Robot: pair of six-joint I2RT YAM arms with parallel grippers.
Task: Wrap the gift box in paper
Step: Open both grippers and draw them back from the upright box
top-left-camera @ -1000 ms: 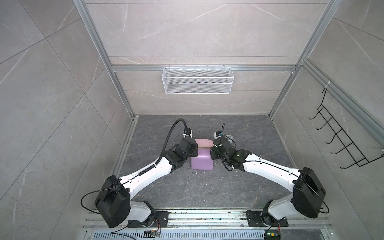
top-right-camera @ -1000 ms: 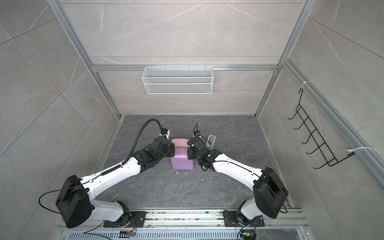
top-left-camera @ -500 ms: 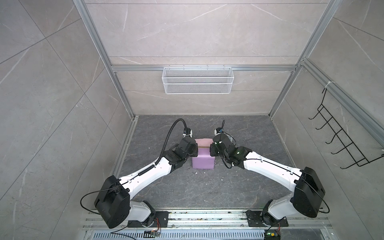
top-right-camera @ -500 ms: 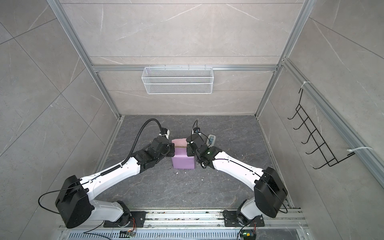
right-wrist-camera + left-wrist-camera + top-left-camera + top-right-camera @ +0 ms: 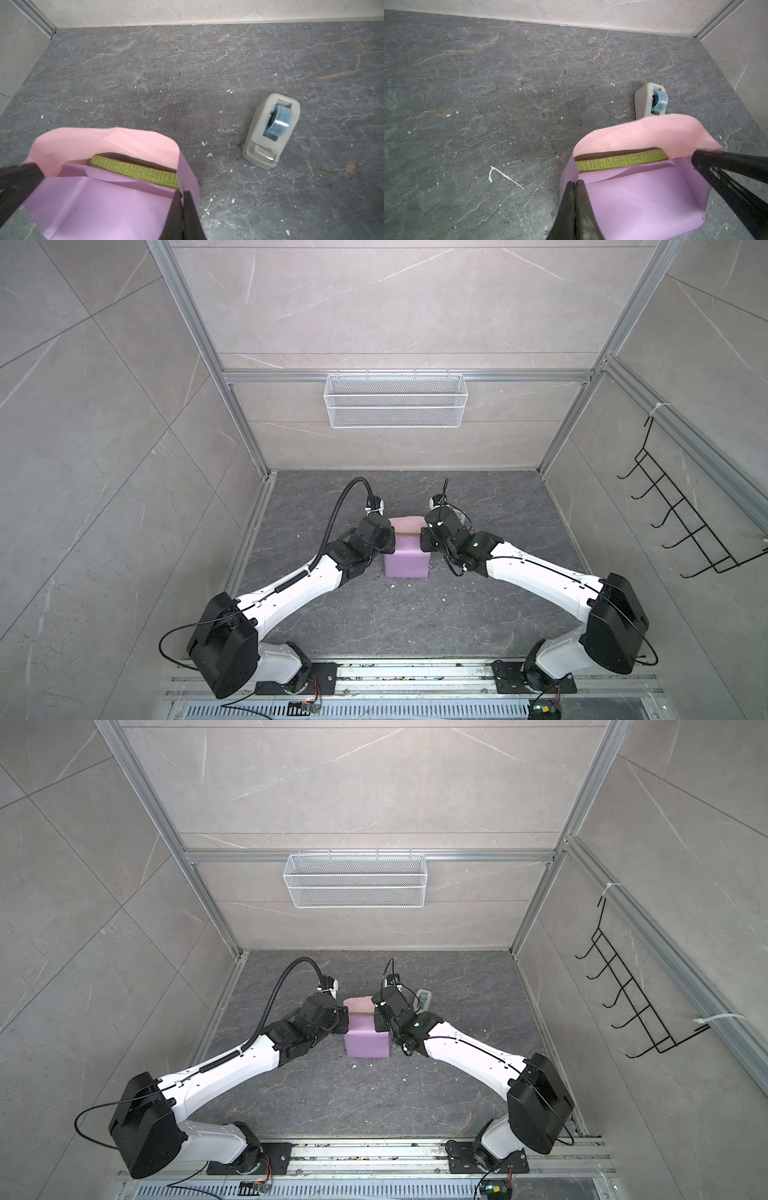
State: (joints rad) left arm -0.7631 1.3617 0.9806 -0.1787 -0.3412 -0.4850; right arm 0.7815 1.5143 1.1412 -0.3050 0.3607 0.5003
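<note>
Mid-floor, the paper (image 5: 406, 566) stands folded up round the box (image 5: 620, 163), lilac face nearest. At its 9 o'clock the left gripper (image 5: 574, 184) is closed, pinching the paper's side edge; at 3 o'clock the right gripper (image 5: 182, 193) is closed on the opposite edge. Beyond the lilac flap a green strip of the box shows, a pink flap arching behind it. A tape dispenser (image 5: 270, 133) sits at the box's 1 o'clock. A basket (image 5: 395, 400) hangs on the wall at 12.

This is a robot lab cell: tiled walls (image 5: 374, 302) and aluminium frame (image 5: 270, 376) behind the wire basket (image 5: 395, 418), stone-look floor (image 5: 395, 614) below it, hook rack (image 5: 685, 508) to its right, robot arms (image 5: 291, 597) on a rail (image 5: 415, 672).
</note>
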